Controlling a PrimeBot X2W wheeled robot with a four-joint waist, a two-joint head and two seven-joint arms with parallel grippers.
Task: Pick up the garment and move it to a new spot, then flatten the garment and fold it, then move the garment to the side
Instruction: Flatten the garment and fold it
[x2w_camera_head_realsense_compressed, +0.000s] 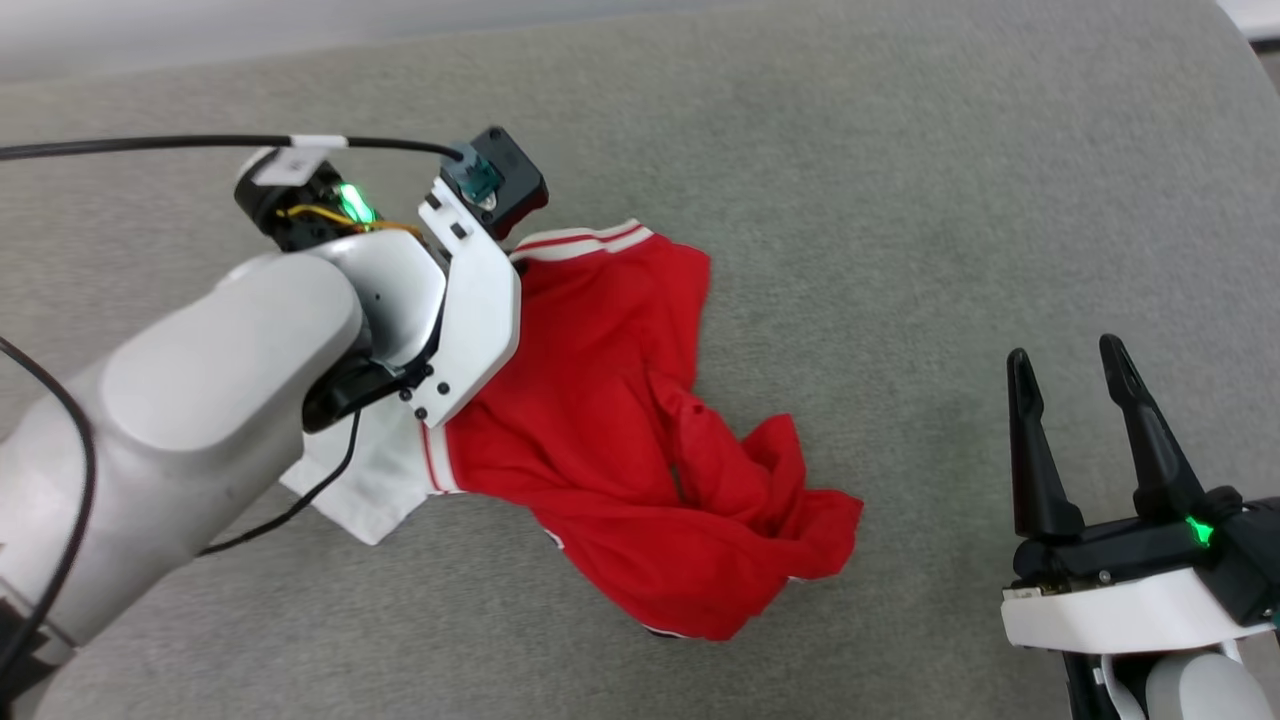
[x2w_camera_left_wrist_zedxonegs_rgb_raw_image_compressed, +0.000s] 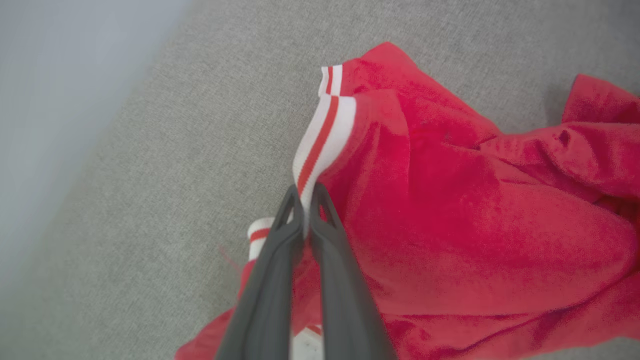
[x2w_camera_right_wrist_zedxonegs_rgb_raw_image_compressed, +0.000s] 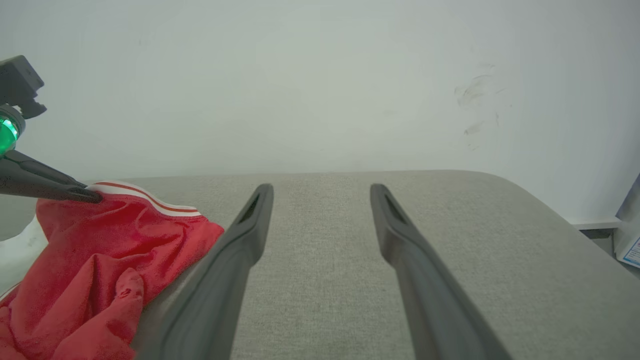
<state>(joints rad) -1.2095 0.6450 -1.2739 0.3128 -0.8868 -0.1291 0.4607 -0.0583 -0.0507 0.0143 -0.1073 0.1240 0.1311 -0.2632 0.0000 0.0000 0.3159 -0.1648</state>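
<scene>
Garment (x2w_camera_head_realsense_compressed: 600, 400) trim (x2w_camera_left_wrist_zedxonegs_rgb_raw_image_compressed: 320, 140) pinched by left end effector (x2w_camera_left_wrist_zedxonegs_rgb_raw_image_compressed: 305, 192); cable tag (x2w_camera_head_realsense_compressed: 292, 165) illegible.

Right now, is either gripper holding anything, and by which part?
The left gripper is shut on the garment, pinching its white-and-red striped trim between the fingertips. The right gripper is open and holds nothing.

A grey woven-fabric surface (x2w_camera_head_realsense_compressed: 900, 200) spans the head view, its rounded corner at two o'clock. In the right wrist view a pale wall (x2w_camera_right_wrist_zedxonegs_rgb_raw_image_compressed: 300, 75) rises behind it, with dark scuff marks (x2w_camera_right_wrist_zedxonegs_rgb_raw_image_compressed: 475, 95) at two o'clock and a white, blue-printed box (x2w_camera_right_wrist_zedxonegs_rgb_raw_image_compressed: 631, 235) at three o'clock.
</scene>
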